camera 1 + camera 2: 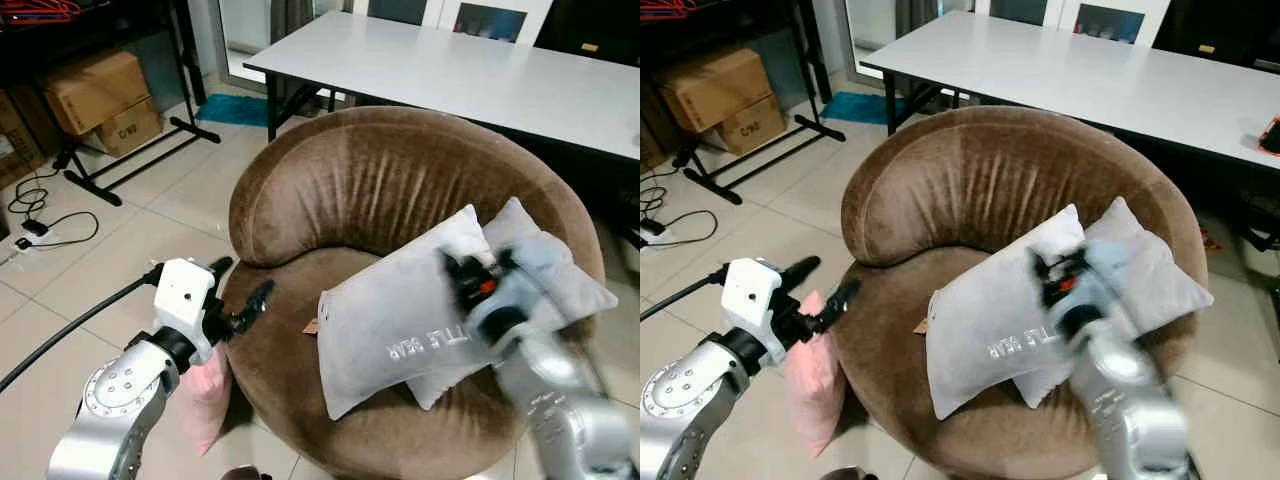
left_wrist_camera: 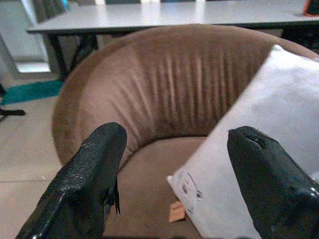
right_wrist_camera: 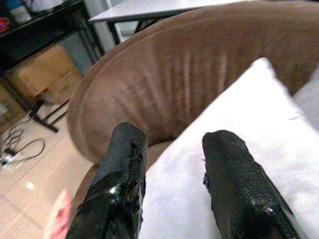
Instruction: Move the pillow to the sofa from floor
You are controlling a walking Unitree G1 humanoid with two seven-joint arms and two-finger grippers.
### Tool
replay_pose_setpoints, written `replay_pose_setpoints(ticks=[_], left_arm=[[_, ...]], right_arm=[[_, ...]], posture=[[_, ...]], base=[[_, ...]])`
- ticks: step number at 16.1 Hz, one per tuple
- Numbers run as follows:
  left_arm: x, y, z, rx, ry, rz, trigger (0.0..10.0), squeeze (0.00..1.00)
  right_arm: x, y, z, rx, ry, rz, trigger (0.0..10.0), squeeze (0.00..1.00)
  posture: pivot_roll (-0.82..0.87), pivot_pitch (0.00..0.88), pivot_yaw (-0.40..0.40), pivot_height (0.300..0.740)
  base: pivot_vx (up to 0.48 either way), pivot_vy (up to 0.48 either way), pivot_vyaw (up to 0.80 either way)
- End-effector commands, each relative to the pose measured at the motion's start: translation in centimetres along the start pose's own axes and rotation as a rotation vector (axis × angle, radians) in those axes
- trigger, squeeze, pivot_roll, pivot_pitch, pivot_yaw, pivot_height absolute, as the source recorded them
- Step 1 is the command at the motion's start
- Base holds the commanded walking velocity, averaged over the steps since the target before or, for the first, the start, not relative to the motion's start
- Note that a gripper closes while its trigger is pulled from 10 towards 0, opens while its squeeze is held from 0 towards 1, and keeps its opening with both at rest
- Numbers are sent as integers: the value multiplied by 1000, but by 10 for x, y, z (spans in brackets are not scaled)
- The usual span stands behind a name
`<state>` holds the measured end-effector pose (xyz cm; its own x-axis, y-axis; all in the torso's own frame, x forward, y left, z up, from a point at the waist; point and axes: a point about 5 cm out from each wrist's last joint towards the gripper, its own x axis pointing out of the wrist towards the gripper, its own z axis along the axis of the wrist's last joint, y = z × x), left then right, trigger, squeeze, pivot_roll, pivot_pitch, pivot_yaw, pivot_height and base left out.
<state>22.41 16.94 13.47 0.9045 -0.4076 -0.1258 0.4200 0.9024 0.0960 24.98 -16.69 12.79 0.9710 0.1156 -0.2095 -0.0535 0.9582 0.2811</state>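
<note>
One pink pillow [image 1: 812, 385] stands on the floor [image 1: 120, 250] at 6 o'clock beneath the open, empty left tool [image 1: 820, 292]; right tool [image 3: 172, 174] gapes empty.

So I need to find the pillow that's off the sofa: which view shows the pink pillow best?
The right eye view: the pink pillow leans against the brown sofa, below the left gripper. The left eye view hides part behind the arm; the right wrist view catches one blurred corner.

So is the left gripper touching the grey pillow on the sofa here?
Apart. In the left eye view the left gripper hangs over the sofa's left edge, with bare brown seat between its fingertips and the grey pillow.
</note>
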Motion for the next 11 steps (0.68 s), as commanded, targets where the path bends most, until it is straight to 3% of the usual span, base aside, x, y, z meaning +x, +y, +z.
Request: replay_pose_setpoints(ticks=[1, 4, 6, 11], left_arm=[[-1, 2, -2, 37, 0, 53, 10000, 0], [3, 2, -3, 70, 1, 88, 10000, 0], [4, 2, -3, 77, 1, 99, 10000, 0], [6, 3, -3, 100, -3, 109, 10000, 0]], right_arm=[[2, -1, 10, -54, -77, -86, 10000, 0], [6, 7, 5, -102, -34, -35, 10000, 0], [6, 10, 4, -36, -28, 7, 10000, 0], [12, 14, 2, -50, -24, 11, 10000, 0]], posture=[[25, 0, -33, 740], [25, 0, -39, 740], [31, 0, -46, 740], [37, 0, -44, 740]], base=[[0, 330, 0], [0, 389, 0], [0, 386, 0], [0, 387, 0]])
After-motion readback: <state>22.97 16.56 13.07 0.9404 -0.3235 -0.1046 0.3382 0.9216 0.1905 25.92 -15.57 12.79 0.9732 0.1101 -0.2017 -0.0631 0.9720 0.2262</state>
